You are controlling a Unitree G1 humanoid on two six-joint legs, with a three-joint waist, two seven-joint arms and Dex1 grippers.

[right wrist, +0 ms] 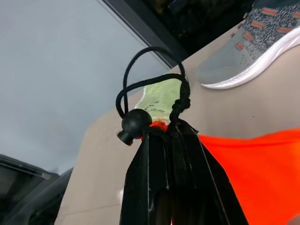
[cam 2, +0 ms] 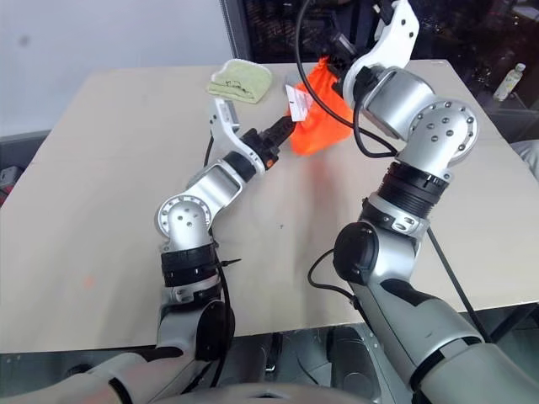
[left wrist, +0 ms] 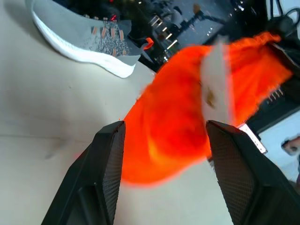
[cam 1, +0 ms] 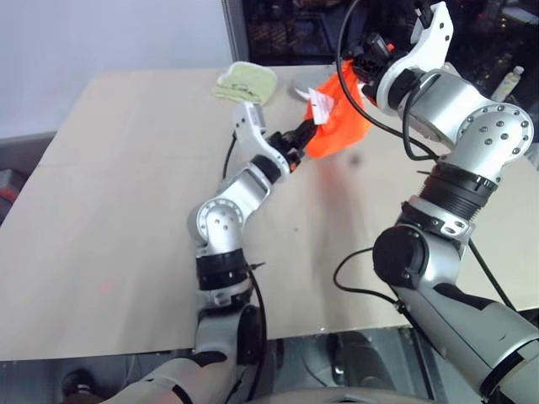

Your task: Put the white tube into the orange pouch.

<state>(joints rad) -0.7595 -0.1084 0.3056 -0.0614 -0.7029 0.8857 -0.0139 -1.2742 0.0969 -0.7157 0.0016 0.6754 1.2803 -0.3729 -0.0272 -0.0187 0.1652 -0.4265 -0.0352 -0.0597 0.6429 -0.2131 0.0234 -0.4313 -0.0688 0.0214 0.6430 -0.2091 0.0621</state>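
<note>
Left eye view: right gripper (cam 1: 364,66) is pinching the bright orange fabric drawstring pouch (cam 1: 341,122) aloft above the tan table (cam 1: 126,210); left gripper (cam 1: 305,133), fingers apart, is reaching its underside. Flat white tag (cam 1: 321,104) is hanging on the pouch's outside.

Orange pouch (cam 1: 338,118) hangs lifted above table, white tag hanging on its outside

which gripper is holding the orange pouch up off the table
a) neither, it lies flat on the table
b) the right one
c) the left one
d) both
b: the right gripper is shut on the top of the orange pouch by its black cord, while the left gripper stands open in front of it.
</note>
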